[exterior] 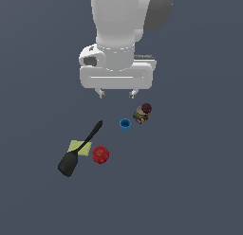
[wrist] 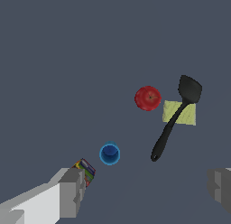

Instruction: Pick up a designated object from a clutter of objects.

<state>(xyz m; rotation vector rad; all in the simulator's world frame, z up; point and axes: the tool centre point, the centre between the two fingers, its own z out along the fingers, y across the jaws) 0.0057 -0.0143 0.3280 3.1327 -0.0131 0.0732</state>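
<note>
While the end effector point(exterior: 116, 93) hangs above with fingers apart, blue cup point(exterior: 125, 125) below, untouched

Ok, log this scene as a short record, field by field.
target: blue cup, upright, open mouth up, untouched
gripper: gripper open, above the items, holding nothing
nearest neighbour: jar, lying tilted at the cup's right in the exterior view, apart from it
spatula: black spatula, resting across the yellow-green square
red object: red round object, beside the square, apart from the cup
surface: dark grey floor
</note>
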